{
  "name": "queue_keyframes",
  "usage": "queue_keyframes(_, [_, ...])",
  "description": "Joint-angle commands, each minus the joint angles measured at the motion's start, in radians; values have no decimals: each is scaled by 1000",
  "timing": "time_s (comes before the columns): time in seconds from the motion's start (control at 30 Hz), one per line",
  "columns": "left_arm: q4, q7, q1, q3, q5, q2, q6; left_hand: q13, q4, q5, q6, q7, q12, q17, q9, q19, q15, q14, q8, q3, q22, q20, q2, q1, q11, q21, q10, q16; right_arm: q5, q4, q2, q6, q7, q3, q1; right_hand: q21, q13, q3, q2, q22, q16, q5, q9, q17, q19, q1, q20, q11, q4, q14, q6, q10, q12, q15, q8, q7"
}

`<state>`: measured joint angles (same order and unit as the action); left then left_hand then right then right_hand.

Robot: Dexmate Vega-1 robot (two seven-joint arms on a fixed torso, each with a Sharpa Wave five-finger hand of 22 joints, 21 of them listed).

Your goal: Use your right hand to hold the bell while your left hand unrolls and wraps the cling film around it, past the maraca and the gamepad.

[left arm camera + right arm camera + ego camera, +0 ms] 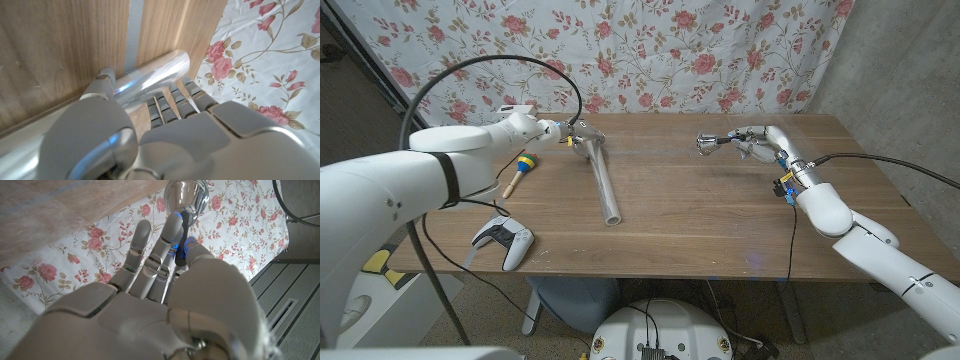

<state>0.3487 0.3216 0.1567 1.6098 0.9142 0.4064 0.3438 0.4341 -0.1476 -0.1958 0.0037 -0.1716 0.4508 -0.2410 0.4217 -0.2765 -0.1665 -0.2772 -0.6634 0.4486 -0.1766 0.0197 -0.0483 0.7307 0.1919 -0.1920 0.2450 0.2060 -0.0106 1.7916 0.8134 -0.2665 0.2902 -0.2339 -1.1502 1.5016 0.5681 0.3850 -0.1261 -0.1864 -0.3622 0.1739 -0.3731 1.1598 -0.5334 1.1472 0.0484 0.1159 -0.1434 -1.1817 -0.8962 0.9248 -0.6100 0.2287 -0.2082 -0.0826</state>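
Head view — no legible writing; right robot hand (752,145) holds bell (706,145).

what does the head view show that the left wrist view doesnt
Head view alone: the maraca and gamepad near the table's left edge, and the right hand holding the bell above the table.

Left wrist view alone: a close look at the left hand's fingers closed around one end of the cling film roll.

Both: the left hand on the roll, the wooden table and the floral cloth behind it.
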Motion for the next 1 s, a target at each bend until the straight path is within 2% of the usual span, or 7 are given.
queue_keyframes(0.03, [-1, -37, -9, 4, -13, -16, -27, 10, -5, -2, 5, 0, 27, -3, -6, -66, -18, -69, -12, 4, -4, 15, 7, 8, 12, -26, 51, 16, 0, -1, -1, 0, 9, 4, -7, 6, 2, 9, -3, -2, 0, 7, -3, 6, 7, -7, 152, 2, 1, -10, -10, 2, 3, 1, 0, -1])
queue_keyframes(0.2, [-1, -20, -14, 8, -14, -14, -3, 24, -11, -1, 20, 4, 65, -18, -19, -117, -43, -202, -23, 13, -6, 28, 35, 38, 14, -40, 116, 65, 0, -1, 1, 0, 9, 6, -10, 6, 3, 10, -3, -2, 2, 7, -3, 5, 6, -7, 152, 4, 0, -9, -9, 3, 3, 1, 1, 0])
queue_keyframes(0.3, [0, -9, -13, 13, -8, -11, 12, 49, -16, 6, 40, 2, 111, -48, -32, -148, -48, -278, -32, -3, -9, 34, 52, 68, 17, -47, 167, 109, -1, -2, 0, 0, 9, 6, -9, 6, 4, 10, -3, -2, 2, 7, -3, 7, 7, -8, 152, 1, 0, -9, -8, 3, 3, 0, 1, -1])
queue_keyframes(0.57, [2, 25, -10, 9, -9, 1, 64, 91, -17, 10, 46, 3, 157, -102, -46, -189, -53, -364, -35, -37, -14, 35, 60, 100, 17, -58, 179, 174, 0, -7, 3, -10, 4, 5, -5, 6, 3, 11, -3, -2, 3, 7, -3, 7, 7, -7, 152, 2, 0, -10, -9, 5, 4, 1, 1, -1])
queue_keyframes(0.77, [4, 37, -6, 11, -4, 5, 102, 114, -13, 8, 45, 5, 175, -113, -54, -272, -56, -422, -36, -44, -25, 32, 60, 104, 15, -93, 165, 192, 0, -2, 6, -13, 6, 10, -12, 6, 1, 12, -3, -2, 4, 6, -3, 7, 7, -8, 152, 5, 0, -10, -10, 5, 7, 0, 0, -1])
queue_keyframes(1.0, [6, 44, -3, 5, -6, 9, 138, 129, -10, 8, 38, 11, 186, -117, -61, -322, -57, -463, -35, -47, -35, 33, 59, 103, 14, -118, 156, 198, 0, 5, 8, -17, 10, 19, -24, 6, 6, 13, -2, -2, 4, 6, -3, 8, 8, -9, 152, 6, 0, -11, -12, 4, 5, 0, 0, -4])
